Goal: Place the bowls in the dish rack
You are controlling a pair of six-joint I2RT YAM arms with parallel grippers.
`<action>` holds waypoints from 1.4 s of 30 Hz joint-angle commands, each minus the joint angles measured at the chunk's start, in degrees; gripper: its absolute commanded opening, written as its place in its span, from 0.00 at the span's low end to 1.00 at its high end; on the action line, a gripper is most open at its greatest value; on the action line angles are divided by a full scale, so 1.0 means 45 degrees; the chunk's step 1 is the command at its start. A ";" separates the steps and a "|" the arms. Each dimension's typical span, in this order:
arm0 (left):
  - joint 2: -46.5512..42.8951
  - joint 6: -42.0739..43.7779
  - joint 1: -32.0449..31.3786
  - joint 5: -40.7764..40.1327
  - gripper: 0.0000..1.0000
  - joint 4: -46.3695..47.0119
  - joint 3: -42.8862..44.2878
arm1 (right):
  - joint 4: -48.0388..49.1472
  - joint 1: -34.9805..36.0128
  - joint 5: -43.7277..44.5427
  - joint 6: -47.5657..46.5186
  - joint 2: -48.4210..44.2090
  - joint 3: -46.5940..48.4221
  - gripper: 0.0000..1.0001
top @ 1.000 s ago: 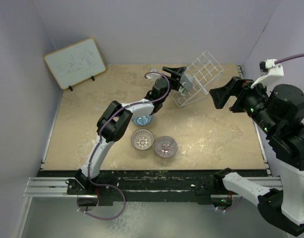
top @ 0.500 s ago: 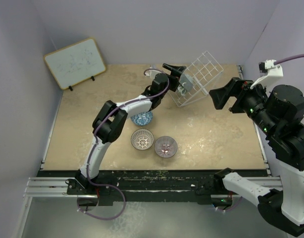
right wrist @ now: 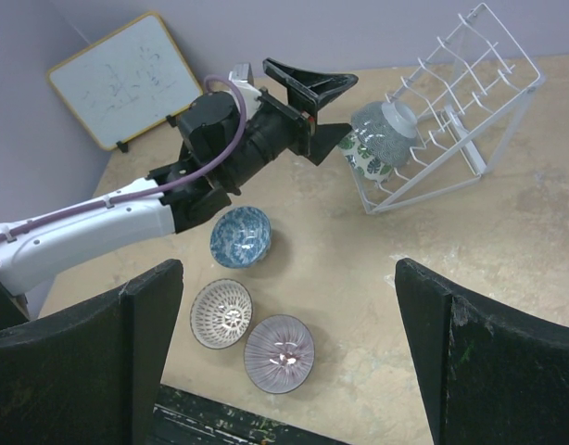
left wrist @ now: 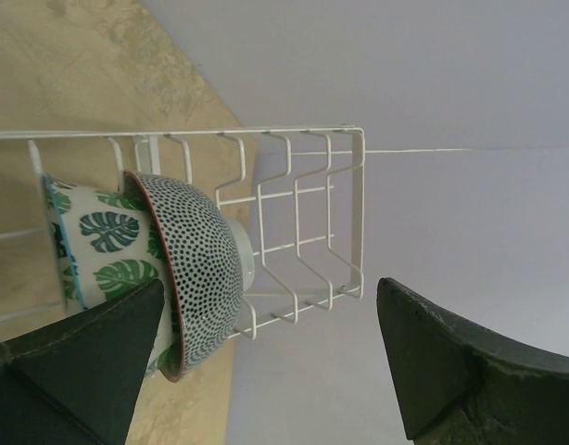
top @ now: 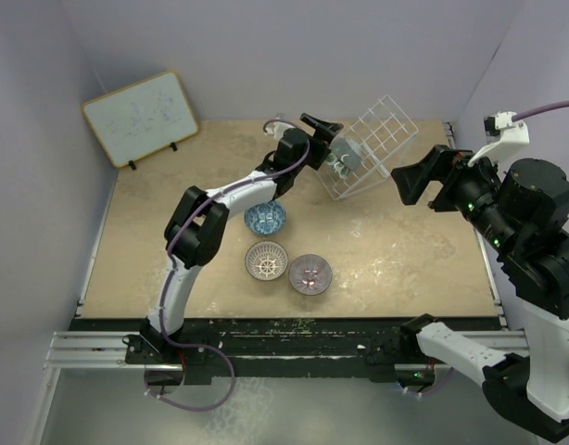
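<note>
The white wire dish rack [top: 382, 139] stands tilted at the back of the table. It holds a green-and-white leaf bowl [left wrist: 99, 243] and a dotted grey-white bowl [left wrist: 199, 260] on edge in its lower left corner [top: 342, 159]. My left gripper [top: 327, 139] is open and empty, just left of those two bowls and not touching them; the left wrist view shows its jaws [left wrist: 271, 289] wide apart. The blue bowl [top: 265, 219], the brown-white lattice bowl [top: 267, 260] and the pinkish-purple bowl [top: 309, 273] sit upright on the table. My right gripper [top: 423, 184] is open and empty, held high right of the rack.
A wood-framed whiteboard [top: 141, 116] leans at the back left. Grey walls close in the table on the left, back and right. The left arm [top: 238, 193] stretches over the table just behind the blue bowl.
My left gripper has drawn back a little to the left from the rack, and its arm has uncovered the blue bowl. The bowls and right arm have not moved.
</note>
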 commanded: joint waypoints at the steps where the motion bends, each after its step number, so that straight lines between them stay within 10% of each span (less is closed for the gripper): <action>1: -0.1179 0.0683 0.0342 0.0202 0.99 -0.0716 -0.0274 | 0.0527 -0.0053 -0.0174 -0.0066 -0.0004 -0.0069 0.98; 24: -0.6809 0.7816 0.0081 0.3426 0.99 -0.3936 -0.4177 | 0.0382 -0.0054 -0.0069 0.0398 -0.0325 -0.0111 0.98; 42: -0.7637 0.9502 -0.7695 -0.3717 0.88 -0.9795 -0.5806 | 0.0092 -0.0056 -0.0436 0.0920 -0.0382 0.0037 0.97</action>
